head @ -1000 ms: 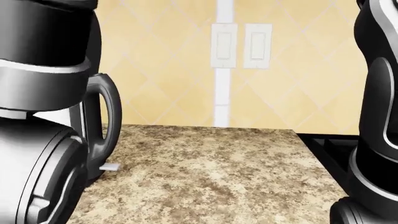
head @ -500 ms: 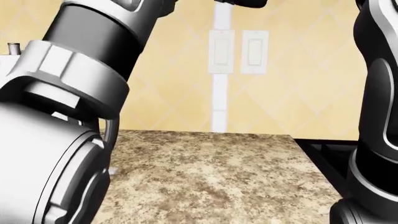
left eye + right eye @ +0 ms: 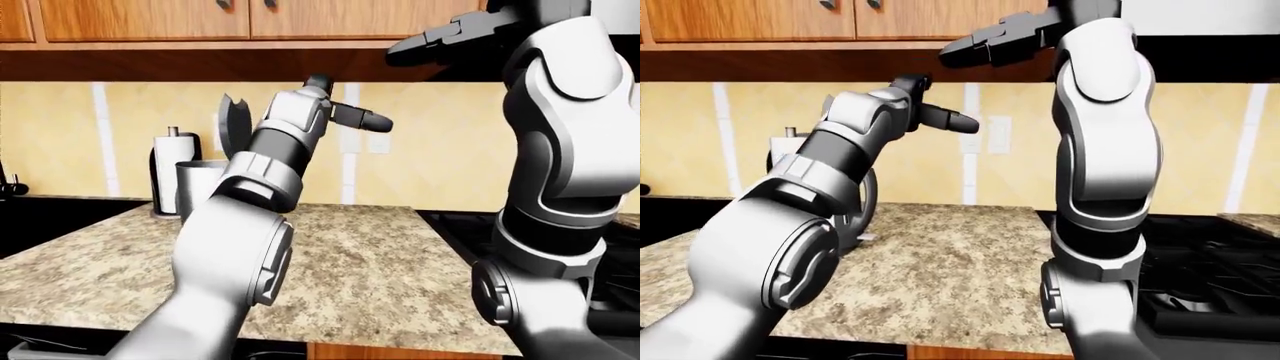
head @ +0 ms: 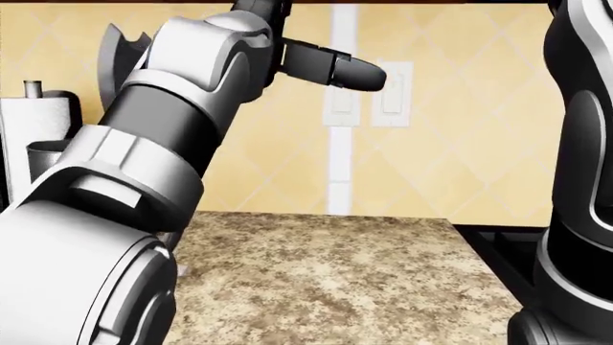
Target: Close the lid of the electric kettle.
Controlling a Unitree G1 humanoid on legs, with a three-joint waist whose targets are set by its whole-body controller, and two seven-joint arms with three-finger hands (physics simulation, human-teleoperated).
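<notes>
Starting at the left of the left-eye view, a dark sink (image 3: 40,217) borders the granite counter (image 3: 380,262), and a paper towel roll (image 3: 168,171) stands at the wall. Just right of it is the electric kettle (image 3: 200,187), its lid (image 3: 233,124) upright and open, so the task is not yet done. The left hand (image 3: 335,112) is raised beside the lid and slightly to its right, at about lid height, apart from it; its dark fingers (image 4: 330,66) point toward the right of the frame and are spread, holding nothing. I judge the step in hand as the approach to the lid. The next move calls for bringing the hand left, behind the upright lid, and pushing it down toward the kettle body. At the upper right of the left-eye view, the right hand (image 3: 455,37) is lifted under the cabinets (image 3: 150,19); its fingers look extended and empty. Compared with the head view one second ago, the left hand has come down into view: then the arm ran up the left side and out at the top and the kettle handle showed, now the hand is at the top of the frame.
</notes>
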